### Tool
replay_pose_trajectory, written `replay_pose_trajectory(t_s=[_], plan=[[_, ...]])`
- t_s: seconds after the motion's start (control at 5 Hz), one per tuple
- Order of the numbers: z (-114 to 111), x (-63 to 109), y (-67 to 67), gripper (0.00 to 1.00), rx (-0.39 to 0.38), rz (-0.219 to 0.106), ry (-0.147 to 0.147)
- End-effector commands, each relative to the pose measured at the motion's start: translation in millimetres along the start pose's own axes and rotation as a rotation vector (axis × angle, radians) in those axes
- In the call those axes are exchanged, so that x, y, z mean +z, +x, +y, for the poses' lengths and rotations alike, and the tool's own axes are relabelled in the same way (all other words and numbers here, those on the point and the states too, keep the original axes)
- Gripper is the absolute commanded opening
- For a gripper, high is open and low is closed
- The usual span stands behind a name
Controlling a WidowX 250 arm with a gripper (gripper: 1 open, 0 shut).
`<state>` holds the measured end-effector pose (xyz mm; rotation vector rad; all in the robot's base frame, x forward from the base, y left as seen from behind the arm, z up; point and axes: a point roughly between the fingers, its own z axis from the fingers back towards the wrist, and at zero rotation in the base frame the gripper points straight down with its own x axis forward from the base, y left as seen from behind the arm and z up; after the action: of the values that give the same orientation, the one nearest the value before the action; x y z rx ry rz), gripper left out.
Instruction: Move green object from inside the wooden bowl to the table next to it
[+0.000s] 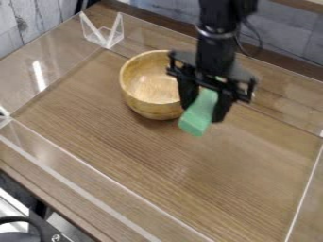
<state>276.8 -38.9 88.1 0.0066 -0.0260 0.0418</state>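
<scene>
Carrying the block clear of the bowl

Item: block (pixel 199 118), green, clamped between the jaws of the gripper (pixel 206 102), hanging end-down just right of the bowl (pixel 151 85) and above the table (pixel 151 170).
Bowl: holds nothing.
Done: block lifted out and brought beside the bowl.
Left, by judgement: lower to the table, open the jaws, withdraw.

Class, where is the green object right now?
The green object hangs in the tool, just right of the wooden bowl, over the table.
</scene>
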Motion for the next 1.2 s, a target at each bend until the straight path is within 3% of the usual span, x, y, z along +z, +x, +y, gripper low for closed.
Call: replay_pose_trajectory(t_s=[0.0, 0.2, 0.6, 0.8, 1.0], plan=[[4, -1.3, 3.8, 0.0, -0.018, -0.046, -0.016], [13, -4.9, 3.1, 0.0, -0.025, -0.047, -0.032], [19, -23.6, -9.6, 0.0, -0.117, -0.045, -0.066], [14, -26.2, 1.6, 0.0, -0.124, -0.038, -0.072], [9, -26.7, 11.7, 1.0, -0.122, -0.031, -0.079]])
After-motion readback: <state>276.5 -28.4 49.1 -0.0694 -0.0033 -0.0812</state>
